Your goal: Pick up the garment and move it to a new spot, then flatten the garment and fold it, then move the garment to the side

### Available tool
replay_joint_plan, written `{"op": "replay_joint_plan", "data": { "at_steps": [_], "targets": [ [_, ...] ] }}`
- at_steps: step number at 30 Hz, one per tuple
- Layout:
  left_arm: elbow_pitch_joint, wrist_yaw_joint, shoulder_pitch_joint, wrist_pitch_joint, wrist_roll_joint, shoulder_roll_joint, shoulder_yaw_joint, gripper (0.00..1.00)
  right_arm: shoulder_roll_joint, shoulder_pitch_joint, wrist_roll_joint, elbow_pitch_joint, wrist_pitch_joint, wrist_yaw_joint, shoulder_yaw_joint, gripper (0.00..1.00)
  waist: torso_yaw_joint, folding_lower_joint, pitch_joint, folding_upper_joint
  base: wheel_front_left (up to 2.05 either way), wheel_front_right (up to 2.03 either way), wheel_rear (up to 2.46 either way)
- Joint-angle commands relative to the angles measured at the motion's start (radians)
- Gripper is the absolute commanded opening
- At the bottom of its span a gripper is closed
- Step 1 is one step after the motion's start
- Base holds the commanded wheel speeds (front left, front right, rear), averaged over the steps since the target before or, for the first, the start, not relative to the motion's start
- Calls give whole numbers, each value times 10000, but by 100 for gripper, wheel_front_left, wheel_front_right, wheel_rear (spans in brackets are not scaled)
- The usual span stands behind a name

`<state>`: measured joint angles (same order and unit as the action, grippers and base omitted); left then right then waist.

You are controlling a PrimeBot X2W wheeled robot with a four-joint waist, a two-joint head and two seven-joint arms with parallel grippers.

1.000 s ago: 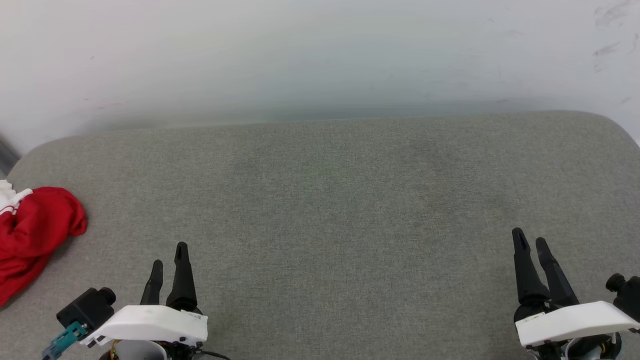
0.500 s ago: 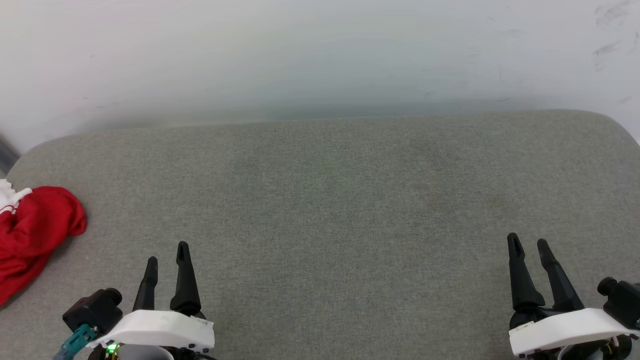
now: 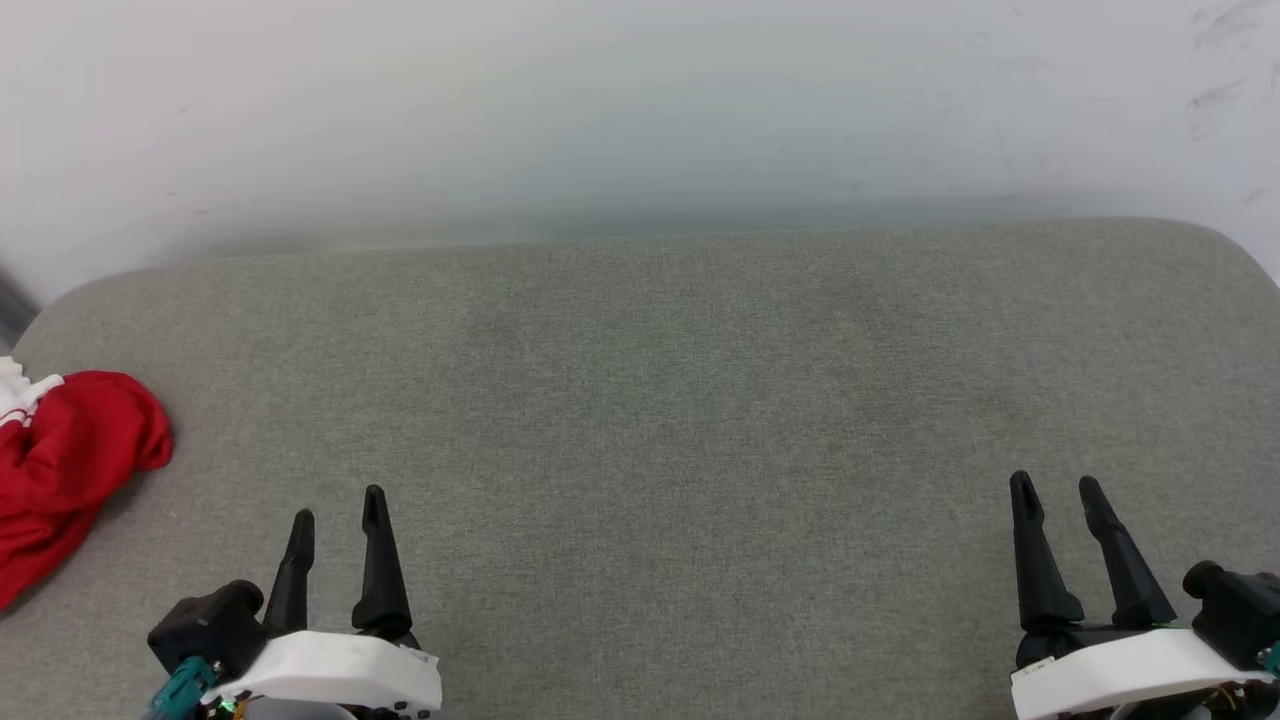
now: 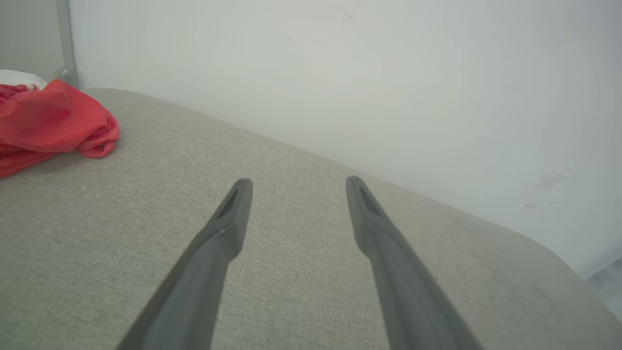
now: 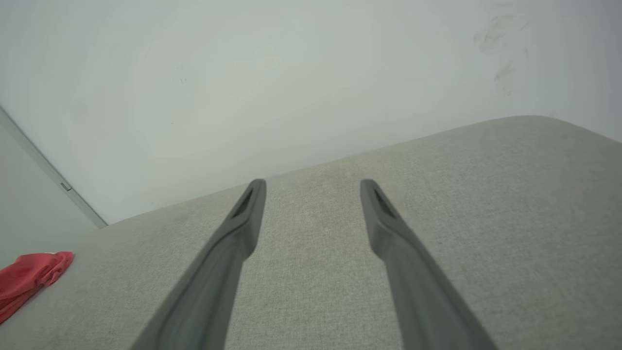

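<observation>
Left tool and right tool lower in view than before, both spread and empty; garment bunched far left.

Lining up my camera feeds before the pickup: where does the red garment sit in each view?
Head view: garment at the left edge, mid-height, left of the left gripper.
Left wrist view: garment at the upper left.
Right wrist view: garment near the lower left corner.
Shared landmark: the far edge of the grey cushion against the white wall.
</observation>
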<state>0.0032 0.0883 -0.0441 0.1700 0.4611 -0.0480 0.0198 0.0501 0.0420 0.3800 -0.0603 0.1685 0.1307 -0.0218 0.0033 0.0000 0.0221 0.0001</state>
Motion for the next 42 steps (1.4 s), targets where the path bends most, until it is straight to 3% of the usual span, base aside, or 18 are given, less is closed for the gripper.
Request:
{"op": "replay_joint_plan", "data": {
  "at_steps": [1,42],
  "targets": [
    [-88,-55,-64,105,-287,-25,0,100,7,41,-293,174,114,0,15,100,5,0,-2,-1,0,0,0],
    [173,-215,-490,917,-3023,-31,143,100,0,492,-2968,546,923,-1,4,100,34,0,164,-1,0,0,0]
  ]
}}
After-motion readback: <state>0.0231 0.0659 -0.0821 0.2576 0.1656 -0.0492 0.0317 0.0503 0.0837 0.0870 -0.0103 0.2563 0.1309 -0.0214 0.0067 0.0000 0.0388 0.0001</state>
